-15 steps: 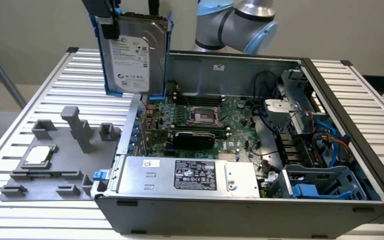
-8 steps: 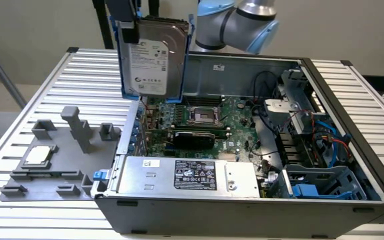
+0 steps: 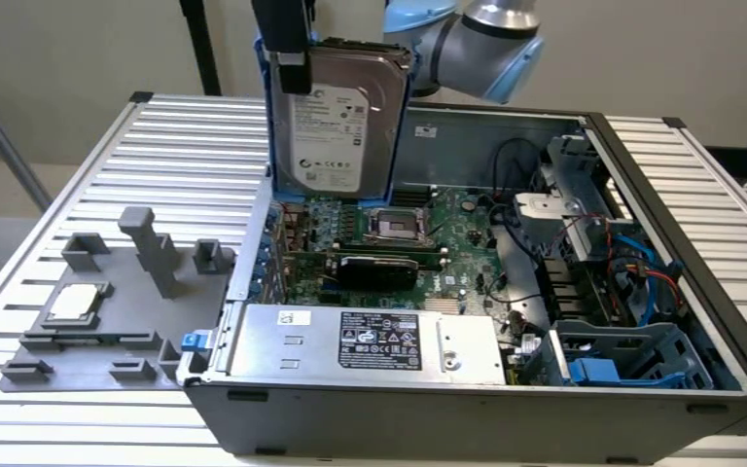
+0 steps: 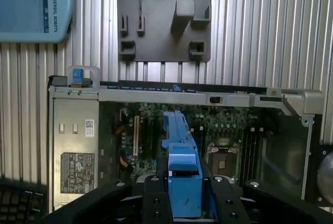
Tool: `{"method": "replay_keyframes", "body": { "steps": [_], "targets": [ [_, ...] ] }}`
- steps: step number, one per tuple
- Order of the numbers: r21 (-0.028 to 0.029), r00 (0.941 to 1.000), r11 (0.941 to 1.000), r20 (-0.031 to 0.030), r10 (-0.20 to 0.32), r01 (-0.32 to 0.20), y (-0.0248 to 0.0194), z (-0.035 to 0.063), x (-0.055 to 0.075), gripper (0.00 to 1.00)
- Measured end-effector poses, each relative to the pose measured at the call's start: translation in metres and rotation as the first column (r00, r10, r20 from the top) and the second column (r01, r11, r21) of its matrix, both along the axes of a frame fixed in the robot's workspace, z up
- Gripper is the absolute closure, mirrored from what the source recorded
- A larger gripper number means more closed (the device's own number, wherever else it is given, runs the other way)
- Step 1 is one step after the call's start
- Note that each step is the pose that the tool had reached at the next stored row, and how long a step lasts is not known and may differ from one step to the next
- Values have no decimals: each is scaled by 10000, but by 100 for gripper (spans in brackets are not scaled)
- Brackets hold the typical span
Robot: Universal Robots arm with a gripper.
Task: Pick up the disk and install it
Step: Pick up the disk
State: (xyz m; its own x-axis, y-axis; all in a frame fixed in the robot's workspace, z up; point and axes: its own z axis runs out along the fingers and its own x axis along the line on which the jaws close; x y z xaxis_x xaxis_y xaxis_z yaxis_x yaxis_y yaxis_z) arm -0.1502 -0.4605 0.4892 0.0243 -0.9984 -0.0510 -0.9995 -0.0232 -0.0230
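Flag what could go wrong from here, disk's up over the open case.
1. The gripper holds the disk upright by its top edge above the motherboard; a slip would likely drop it onto the open CPU socket.
2. Loose cables lie beside the blue drive cage at the exterior view's right; they could snag the disk if it goes in there.

The tool (image 4: 184, 199) clamps the blue-framed disk (image 4: 179, 146) edge-on above the open computer case (image 4: 208, 97), over its motherboard (image 4: 234, 130). Beside the case, a grey fixture (image 4: 164, 31) lies on the ribbed surface (image 4: 270, 26).
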Motion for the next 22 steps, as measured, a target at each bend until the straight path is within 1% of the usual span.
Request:
{"method": "replay_keyframes", "body": {
  "steps": [3, 4, 6, 13, 15, 17, 22],
  "targets": [
    [25, 9997, 10000, 235, 0, 0, -56, 1, 67, 67],
    [28, 9996, 10000, 291, -1, 0, -72, -1, 93, 67],
    [27, 9994, 10000, 360, -1, 0, -92, -11, 158, 67],
    [27, 9985, 10000, 544, 0, -1, -143, -57, 399, 67],
    [28, 9983, 10000, 586, -1, -1, -158, -72, 470, 67],
    [27, 9982, 10000, 605, 0, -2, -176, -87, 550, 67],
    [26, 9981, 10000, 610, 0, -2, -234, -120, 770, 67]
  ]
}}
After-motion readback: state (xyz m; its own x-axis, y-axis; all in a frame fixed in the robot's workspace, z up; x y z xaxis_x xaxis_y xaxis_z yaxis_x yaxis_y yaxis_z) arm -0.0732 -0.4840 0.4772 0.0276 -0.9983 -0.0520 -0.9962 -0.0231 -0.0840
